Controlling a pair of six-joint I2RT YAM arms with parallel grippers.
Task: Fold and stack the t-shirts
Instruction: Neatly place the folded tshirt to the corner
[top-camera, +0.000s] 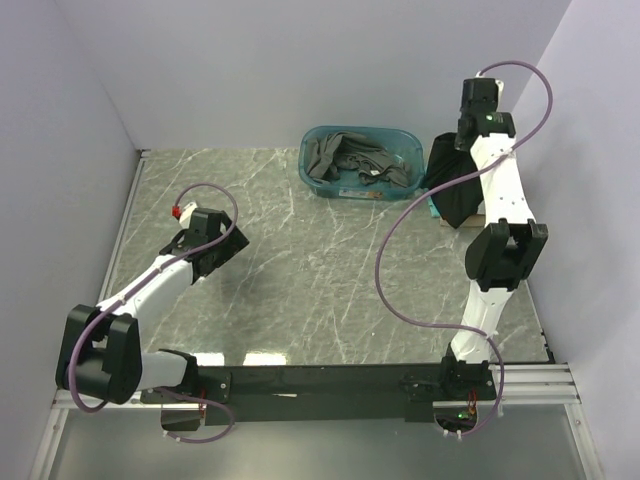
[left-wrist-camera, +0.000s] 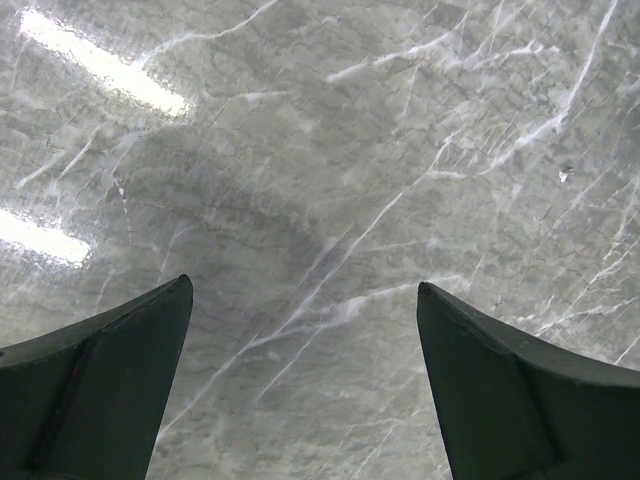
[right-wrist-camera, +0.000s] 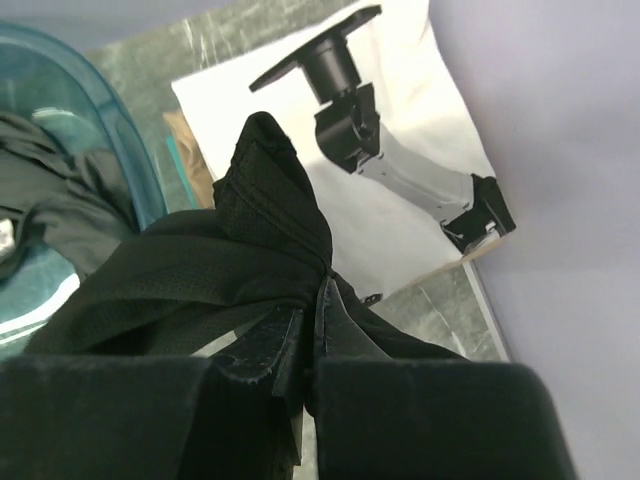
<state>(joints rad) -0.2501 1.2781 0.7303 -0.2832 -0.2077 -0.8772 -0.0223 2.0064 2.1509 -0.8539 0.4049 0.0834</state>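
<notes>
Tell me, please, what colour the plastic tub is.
The tub is teal, clearest in the top external view.

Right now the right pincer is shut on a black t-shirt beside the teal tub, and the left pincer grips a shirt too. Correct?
Not quite. The left pincer grips nothing: the left wrist view shows it open over the table. The rest stands: the right pincer is shut on the black t-shirt beside the teal tub.

Black t-shirt (top-camera: 452, 196); dark grey t-shirts (top-camera: 342, 160); teal tub (top-camera: 308, 172); grey table (top-camera: 300, 275), white veining; purple cable (top-camera: 379, 270).
</notes>
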